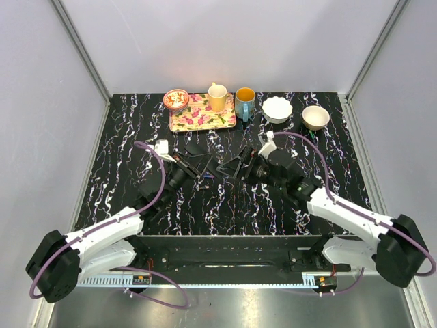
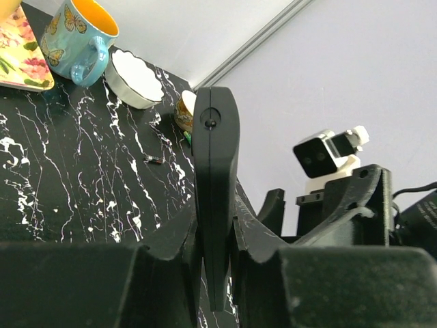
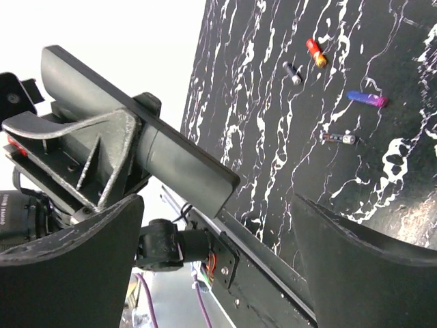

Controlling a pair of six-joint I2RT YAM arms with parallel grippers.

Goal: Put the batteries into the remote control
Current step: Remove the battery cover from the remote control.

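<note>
The remote control [image 2: 216,178] is a slim black bar held edge-on and upright between my left gripper's [image 2: 217,266] jaws, above the table. In the right wrist view the remote control [image 3: 157,147] sticks out of the left gripper towards my right gripper [image 3: 218,229], whose jaws stand wide apart and empty just short of its end. Several batteries lie loose on the black marbled table: a red-orange one [image 3: 315,53], a dark one [image 3: 292,72], a bluish-purple one [image 3: 367,99] and a thin one [image 3: 339,138]. Both grippers meet mid-table, the left gripper [image 1: 198,166] beside the right gripper [image 1: 240,164].
A floral tray [image 1: 203,113] at the back holds a yellow mug [image 1: 218,97]. Next to it stand a small red bowl [image 1: 176,99], a blue mug [image 1: 245,102], a white bowl [image 1: 277,109] and a cream-lined bowl [image 1: 315,117]. Grey walls close in the sides.
</note>
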